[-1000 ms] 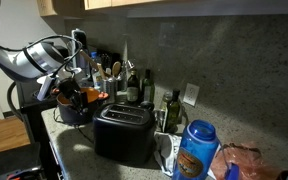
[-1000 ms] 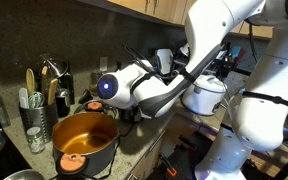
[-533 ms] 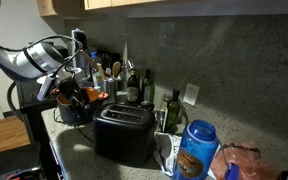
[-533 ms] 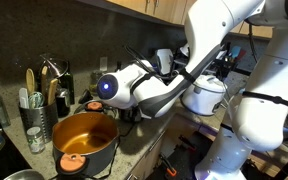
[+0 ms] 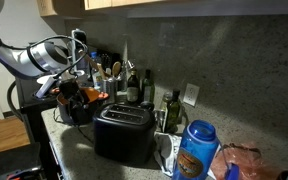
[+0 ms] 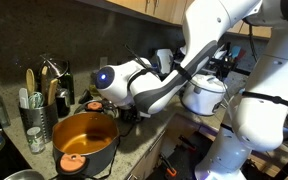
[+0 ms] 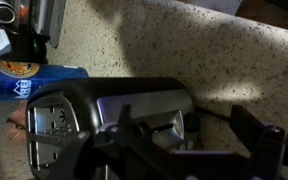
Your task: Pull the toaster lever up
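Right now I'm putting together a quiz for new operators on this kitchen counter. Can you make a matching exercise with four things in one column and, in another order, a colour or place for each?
Things:
1. toaster
2. bottle
3. pot
4. outlet

Descriptions:
A. orange inside
B. white, on the wall behind the counter
C. black, with two slots on top
D. blue lid

Pairs: 1-C, 2-D, 3-A, 4-B
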`<state>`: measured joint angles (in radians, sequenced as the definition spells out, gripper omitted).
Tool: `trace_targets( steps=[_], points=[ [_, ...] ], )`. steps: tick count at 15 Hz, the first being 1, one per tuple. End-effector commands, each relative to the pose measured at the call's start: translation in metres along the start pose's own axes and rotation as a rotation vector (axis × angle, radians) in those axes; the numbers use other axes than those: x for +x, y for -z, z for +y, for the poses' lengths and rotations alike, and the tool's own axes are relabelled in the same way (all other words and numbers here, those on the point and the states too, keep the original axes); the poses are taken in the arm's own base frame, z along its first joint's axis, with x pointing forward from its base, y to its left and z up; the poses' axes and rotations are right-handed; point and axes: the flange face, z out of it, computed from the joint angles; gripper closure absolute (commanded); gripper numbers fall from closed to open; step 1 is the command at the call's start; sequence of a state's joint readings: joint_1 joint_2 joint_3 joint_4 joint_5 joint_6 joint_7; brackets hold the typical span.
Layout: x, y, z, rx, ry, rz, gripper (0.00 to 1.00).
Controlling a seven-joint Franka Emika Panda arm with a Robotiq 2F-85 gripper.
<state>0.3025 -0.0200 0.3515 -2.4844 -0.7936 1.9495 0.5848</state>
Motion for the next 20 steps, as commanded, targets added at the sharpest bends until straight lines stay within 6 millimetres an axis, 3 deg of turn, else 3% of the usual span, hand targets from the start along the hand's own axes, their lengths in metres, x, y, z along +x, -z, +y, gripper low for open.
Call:
trace_targets(
  steps=[1, 5, 11, 20],
  points=[
    [0.002, 0.000, 0.004, 0.007, 0.001, -0.001, 0.00],
    [0.003, 0.000, 0.006, 0.010, -0.003, -0.002, 0.00],
    [0.031, -0.012, 0.020, -0.047, 0.037, 0.003, 0.00],
    [0.052, -0.010, -0.007, -0.073, 0.090, -0.016, 0.00]
  ],
)
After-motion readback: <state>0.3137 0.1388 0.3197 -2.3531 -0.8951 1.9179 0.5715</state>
